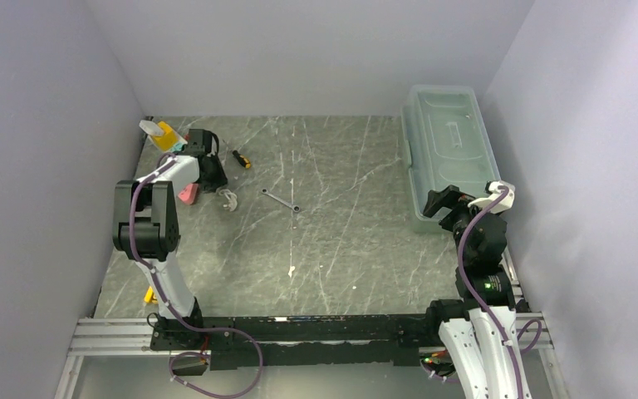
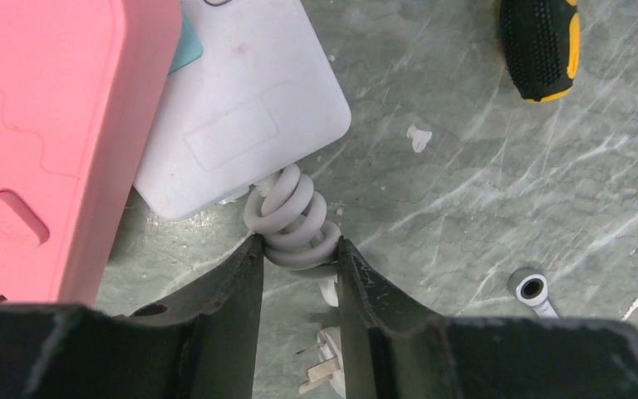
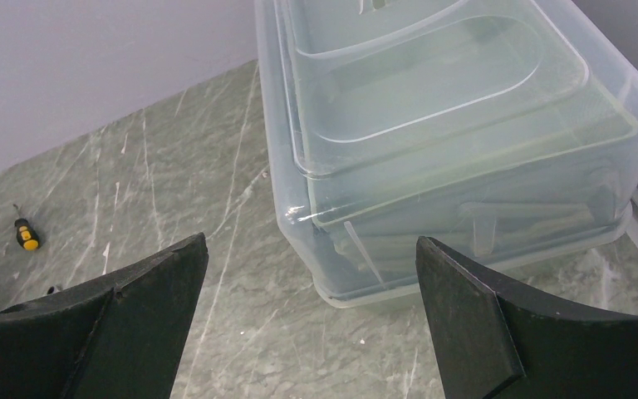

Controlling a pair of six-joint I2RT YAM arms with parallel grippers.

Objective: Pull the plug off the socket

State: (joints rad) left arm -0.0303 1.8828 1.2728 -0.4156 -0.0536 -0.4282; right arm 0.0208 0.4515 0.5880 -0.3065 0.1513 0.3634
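The socket (image 2: 58, 141) is a pink power strip whose outlet face fills the left of the left wrist view. The end of a white block beside it points at my fingers. From above, the strip (image 1: 166, 137) runs along the left wall with a bit of pink showing. My left gripper (image 2: 299, 245) is shut on the coiled white cord (image 2: 295, 216) just past that end, a finger touching each side. A white plug (image 2: 326, 366) with bare prongs lies on the table between the fingers, in no outlet. My right gripper (image 3: 311, 245) hangs open and holds nothing, far right by the bin.
A black-and-yellow screwdriver (image 2: 540, 46) and a small wrench (image 2: 532, 291) lie on the marble table right of the strip. A clear lidded plastic bin (image 1: 444, 150) stands at the back right. A small yellow item (image 1: 149, 293) sits near the left arm's base.
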